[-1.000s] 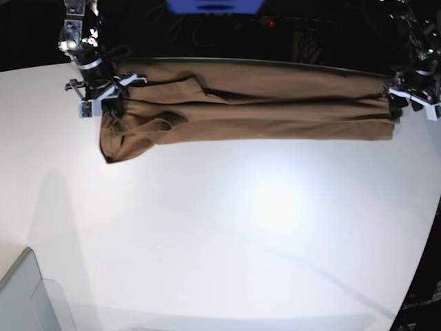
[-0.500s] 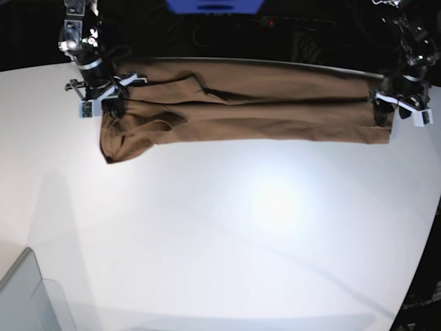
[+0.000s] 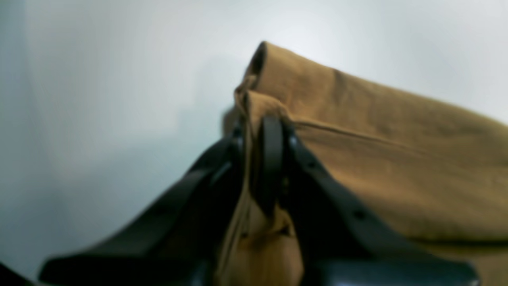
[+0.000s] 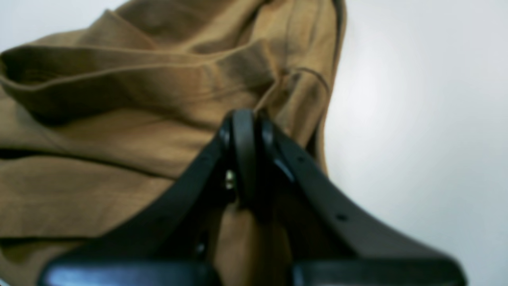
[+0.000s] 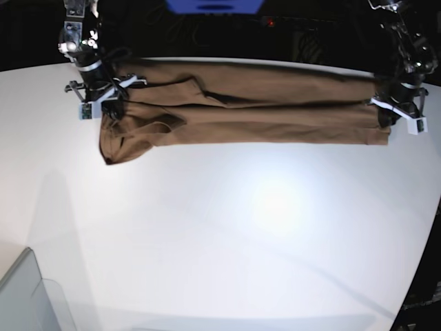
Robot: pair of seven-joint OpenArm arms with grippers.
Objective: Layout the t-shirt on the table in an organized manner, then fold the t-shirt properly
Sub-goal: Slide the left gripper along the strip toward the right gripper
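The tan-brown t-shirt (image 5: 255,110) hangs stretched in a long band along the far edge of the white table (image 5: 241,227), held at both ends. My left gripper (image 5: 387,114) at the right of the base view is shut on the shirt's right end; the left wrist view shows its fingers (image 3: 272,159) pinching folded cloth (image 3: 377,159). My right gripper (image 5: 105,100) at the left is shut on the other end, where a sleeve droops; the right wrist view shows its fingers (image 4: 244,155) clamped on bunched cloth (image 4: 139,119).
A grey translucent bin (image 5: 27,296) stands at the near left corner. The table's curved edge runs down the right side. Dark space with a blue object (image 5: 213,5) lies behind the table.
My left gripper has moved left and slightly down with the shirt's end, easing the stretch. My right gripper has stayed still; the shirt band sits at about the same height.
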